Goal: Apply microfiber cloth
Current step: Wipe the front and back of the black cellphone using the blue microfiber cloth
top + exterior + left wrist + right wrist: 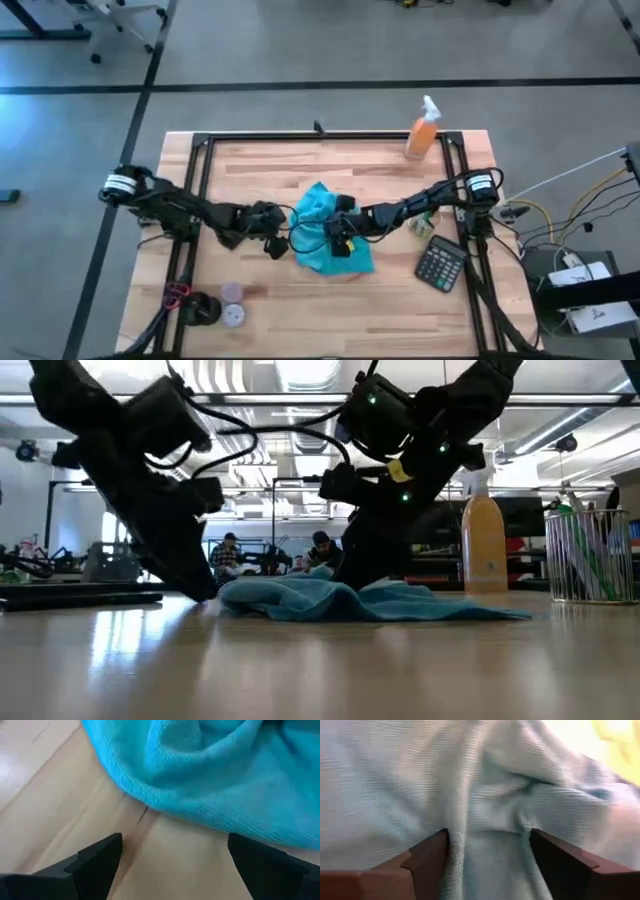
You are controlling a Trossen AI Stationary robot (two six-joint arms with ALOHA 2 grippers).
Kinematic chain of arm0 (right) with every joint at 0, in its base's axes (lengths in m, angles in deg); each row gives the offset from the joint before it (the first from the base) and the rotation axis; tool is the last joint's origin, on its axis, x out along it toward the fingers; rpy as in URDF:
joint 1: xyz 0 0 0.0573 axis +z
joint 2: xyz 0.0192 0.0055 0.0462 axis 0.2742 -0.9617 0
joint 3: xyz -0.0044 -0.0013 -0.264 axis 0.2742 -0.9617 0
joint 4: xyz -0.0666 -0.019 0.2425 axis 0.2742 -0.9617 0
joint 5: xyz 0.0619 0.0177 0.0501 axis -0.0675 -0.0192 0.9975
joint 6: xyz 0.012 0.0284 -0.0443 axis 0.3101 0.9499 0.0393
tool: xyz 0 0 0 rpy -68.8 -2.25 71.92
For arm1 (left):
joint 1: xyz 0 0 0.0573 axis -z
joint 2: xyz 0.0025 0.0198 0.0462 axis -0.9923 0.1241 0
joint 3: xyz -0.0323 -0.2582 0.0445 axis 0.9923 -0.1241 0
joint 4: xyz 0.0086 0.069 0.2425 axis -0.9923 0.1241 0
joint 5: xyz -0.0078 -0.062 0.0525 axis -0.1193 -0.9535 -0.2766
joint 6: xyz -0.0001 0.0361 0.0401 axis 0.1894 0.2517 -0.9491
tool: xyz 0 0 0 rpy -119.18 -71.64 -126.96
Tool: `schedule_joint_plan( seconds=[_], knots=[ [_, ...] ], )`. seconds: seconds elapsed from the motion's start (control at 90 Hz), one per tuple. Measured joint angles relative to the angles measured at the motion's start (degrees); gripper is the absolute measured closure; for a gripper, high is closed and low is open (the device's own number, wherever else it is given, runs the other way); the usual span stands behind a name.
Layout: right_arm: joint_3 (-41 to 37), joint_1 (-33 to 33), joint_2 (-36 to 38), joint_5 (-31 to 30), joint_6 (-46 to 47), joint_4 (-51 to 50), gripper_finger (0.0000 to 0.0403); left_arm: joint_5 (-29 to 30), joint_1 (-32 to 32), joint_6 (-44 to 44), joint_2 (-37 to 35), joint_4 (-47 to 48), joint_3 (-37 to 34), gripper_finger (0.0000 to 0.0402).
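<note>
The turquoise microfiber cloth (322,238) lies crumpled on the wooden table (260,170) near its middle, and shows as a low wrinkled heap in the low view (370,602). My right gripper (340,236) is down on the cloth's middle, its fingers open with a raised fold between them (487,845). My left gripper (277,242) is open just off the cloth's left edge (150,805), low over bare wood, with nothing between its fingers (172,865). My right gripper comes at the cloth from the table's right, slanting down. Its two open fingertips (432,852) sit in the cloth's middle, on either side of a raised fold (485,832). The cloth lies slack on the table.
An orange spray bottle (423,130) stands at the far right. A black calculator (441,265) lies at the right, with a small item (420,226) beside it. Round lids (233,302) and a dark object (204,310) sit near left. A mesh holder (590,555) shows at the right.
</note>
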Motion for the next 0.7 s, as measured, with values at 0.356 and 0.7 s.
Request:
schedule_joint_plan(
  seconds=[0.356,0.7],
  knots=[
    [3.1,-5.8,0.4,-8.0,-7.9,0.1,0.0324,6.9,-0.6,-8.7,0.9,-7.9,0.3,0.0053],
    [8.5,-2.6,2.9,16.6,-7.1,-13.7,0.04,16.2,-5.3,-17.6,0.0,-15.1,0.3,0.0053]
  ],
)
